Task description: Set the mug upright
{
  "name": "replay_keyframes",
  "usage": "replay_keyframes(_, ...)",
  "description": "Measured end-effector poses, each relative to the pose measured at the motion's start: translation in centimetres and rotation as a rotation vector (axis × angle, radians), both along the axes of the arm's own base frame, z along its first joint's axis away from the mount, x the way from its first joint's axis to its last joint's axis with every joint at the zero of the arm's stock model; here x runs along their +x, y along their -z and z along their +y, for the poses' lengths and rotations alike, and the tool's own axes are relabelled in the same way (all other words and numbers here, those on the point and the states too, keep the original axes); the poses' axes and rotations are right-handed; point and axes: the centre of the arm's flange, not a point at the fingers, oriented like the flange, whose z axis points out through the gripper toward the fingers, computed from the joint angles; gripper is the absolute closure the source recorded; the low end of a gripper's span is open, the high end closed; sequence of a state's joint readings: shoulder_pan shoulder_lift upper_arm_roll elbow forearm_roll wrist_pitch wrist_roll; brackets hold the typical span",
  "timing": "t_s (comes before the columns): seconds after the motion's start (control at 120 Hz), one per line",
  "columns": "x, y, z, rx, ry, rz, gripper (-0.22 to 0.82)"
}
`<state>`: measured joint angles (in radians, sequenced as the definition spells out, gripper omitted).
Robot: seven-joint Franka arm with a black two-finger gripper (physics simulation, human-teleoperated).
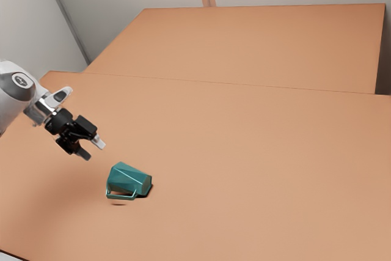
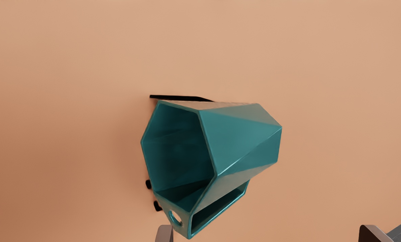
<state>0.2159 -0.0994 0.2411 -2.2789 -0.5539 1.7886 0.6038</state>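
My gripper (image 1: 93,150) hangs above the table in the exterior view, up and to the left of the teal mug (image 1: 128,180). The faceted mug lies on its side, its handle toward the exterior view's bottom edge. In the wrist view the mug (image 2: 244,141) shows its open mouth and its handle beside one fingertip. There the gripper (image 2: 266,233) is open, its two fingertips wide apart with no object held between them. That fingertip does not touch the handle.
The orange-brown table (image 1: 244,169) extends under the mug and toward the exterior view's right. Behind it is another surface of the same colour (image 1: 263,47), with grey walls beyond. A table edge crosses the exterior view's lower left corner.
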Motion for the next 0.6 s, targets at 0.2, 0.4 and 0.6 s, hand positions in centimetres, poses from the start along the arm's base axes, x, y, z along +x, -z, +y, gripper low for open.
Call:
replay_keyframes(0.2,0.1,5.1,-0.5,-0.049,-0.002,-0.013,0.0)
replay_keyframes(0.4,-0.3,7.4,-1.8,-0.111,0.016,-0.049,0.0)
replay_keyframes(0.6,-0.5,8.2,-3.1,-0.181,0.072,-0.073,0.0)
